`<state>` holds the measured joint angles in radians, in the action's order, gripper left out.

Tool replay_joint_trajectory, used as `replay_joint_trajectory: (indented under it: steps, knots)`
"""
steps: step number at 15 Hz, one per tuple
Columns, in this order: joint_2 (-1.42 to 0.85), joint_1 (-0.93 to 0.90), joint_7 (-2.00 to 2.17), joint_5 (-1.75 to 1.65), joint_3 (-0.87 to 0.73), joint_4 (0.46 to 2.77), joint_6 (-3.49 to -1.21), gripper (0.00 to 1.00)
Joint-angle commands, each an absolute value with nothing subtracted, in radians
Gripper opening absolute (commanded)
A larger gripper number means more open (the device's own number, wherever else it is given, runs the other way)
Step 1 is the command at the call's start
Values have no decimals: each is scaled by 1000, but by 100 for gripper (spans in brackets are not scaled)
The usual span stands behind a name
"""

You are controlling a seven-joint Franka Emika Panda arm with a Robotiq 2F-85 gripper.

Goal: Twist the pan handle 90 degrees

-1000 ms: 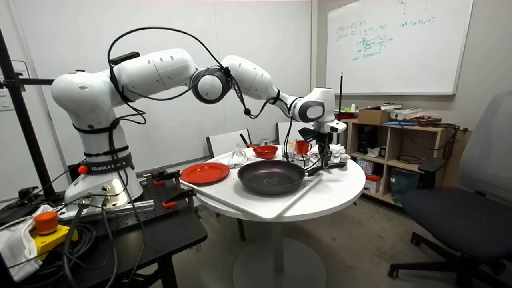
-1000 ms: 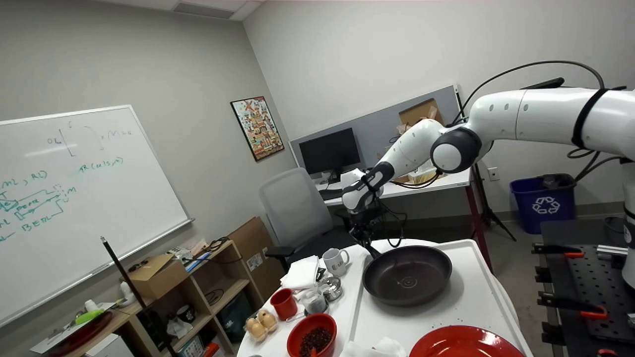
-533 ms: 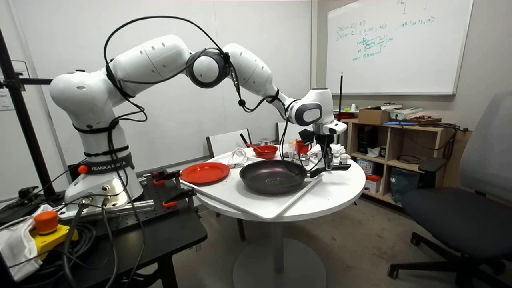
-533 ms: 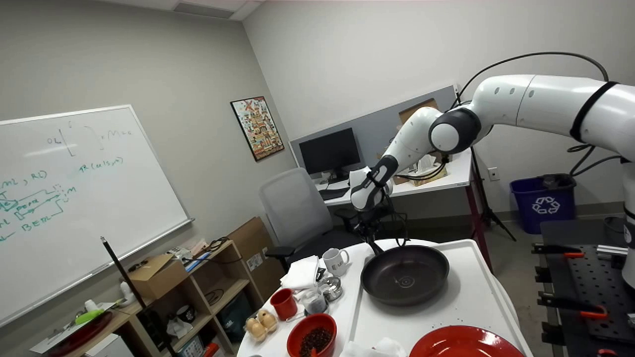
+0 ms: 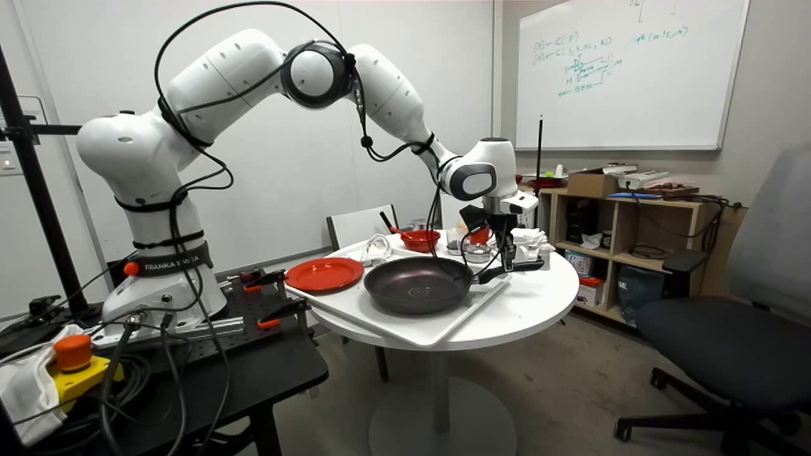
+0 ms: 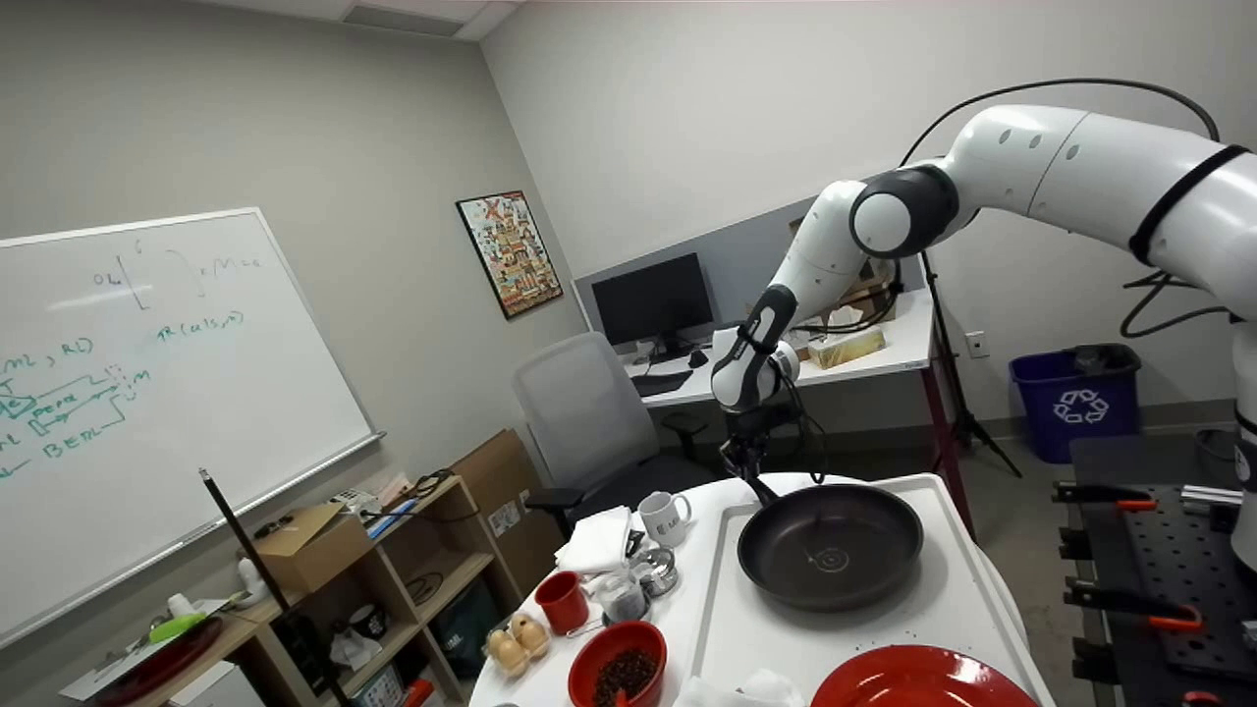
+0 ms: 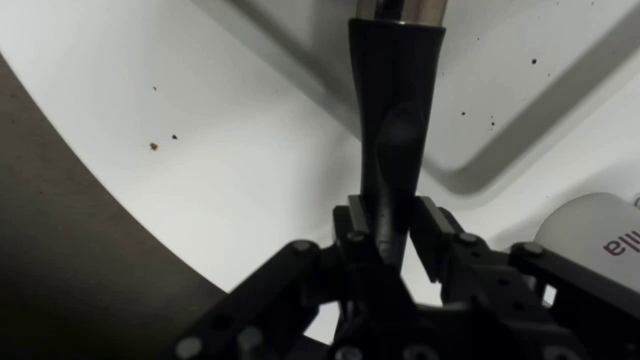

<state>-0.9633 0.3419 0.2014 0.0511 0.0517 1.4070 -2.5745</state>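
The large black frying pan [image 5: 418, 285] sits over the white tray [image 5: 431, 339]; it also shows in an exterior view [image 6: 830, 550]. Its dark handle [image 5: 526, 266] points away from the robot base, past the tray's edge. My gripper [image 5: 508, 267] points down at the handle. In the wrist view the handle [image 7: 397, 100] runs from a metal collar at the top down between the fingers. There the gripper [image 7: 387, 212] has a finger against each side of the handle, shut on it. The pan's bowl is out of the wrist view.
A red plate [image 5: 324, 273] lies on the tray near the base. A white mug [image 6: 666, 518], red mug [image 6: 563, 601], red bowl [image 6: 619, 668], eggs [image 6: 518, 643] and white napkins [image 6: 594, 540] stand along one side. The round table's edge [image 7: 125, 212] shows beyond the handle.
The pan, handle and gripper have shifted together toward the robot base, mostly in the last half second. The arm's elbow has risen. The gripper keeps its hold on the handle.
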Motion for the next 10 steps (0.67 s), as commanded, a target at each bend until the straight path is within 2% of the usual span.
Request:
replay_joint_trajectory:
  steps: [1,3,4,5,10]
  knots:
    - [-810,339,121,134,31,1643,-2646,7]
    - [-755,355,91,179,44,1731,-2655,7]
    - [-726,364,73,204,53,1776,-2654,49]
    - [-698,364,54,221,56,1821,-2658,54]
    - [-539,266,15,223,74,1991,-2572,88]
